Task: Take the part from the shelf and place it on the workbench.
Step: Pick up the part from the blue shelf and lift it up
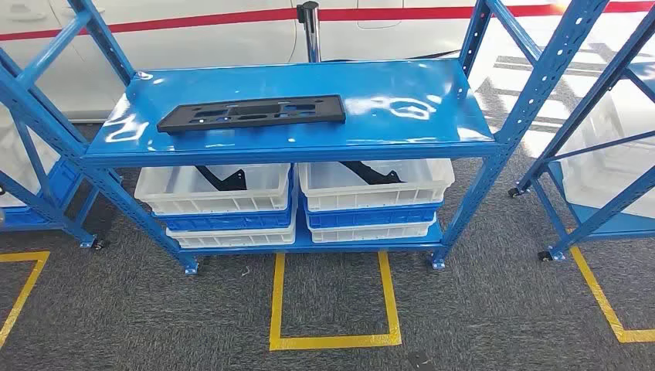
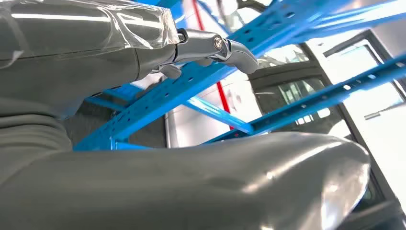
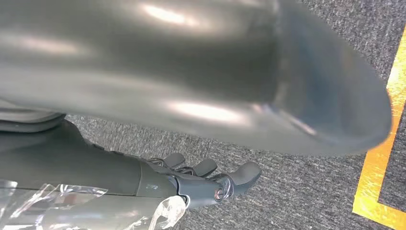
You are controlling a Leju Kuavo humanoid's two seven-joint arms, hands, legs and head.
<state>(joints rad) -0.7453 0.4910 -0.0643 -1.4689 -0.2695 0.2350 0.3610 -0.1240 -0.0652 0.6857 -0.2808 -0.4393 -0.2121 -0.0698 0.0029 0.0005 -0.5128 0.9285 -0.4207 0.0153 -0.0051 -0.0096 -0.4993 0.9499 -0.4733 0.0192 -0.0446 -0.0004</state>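
Note:
The part (image 1: 251,113) is a long flat black plate with cut-outs. It lies on the top board of the blue shelf (image 1: 417,100), left of the middle and near the front edge. My left hand (image 2: 201,182) holds nothing; its thick thumb and a grey finger (image 2: 230,48) stand apart, with blue shelf beams (image 2: 191,86) behind them. My right hand (image 3: 191,96) hangs over grey carpet (image 3: 297,191), its dark fingers (image 3: 206,179) loosely extended and holding nothing. Neither hand touches the part.
On the lower shelf, two white crates (image 1: 212,189) (image 1: 376,184) sit on blue and white ones, each with dark parts inside. A yellow tape square (image 1: 334,338) marks the carpet in front. Another blue rack (image 1: 595,154) stands at the right.

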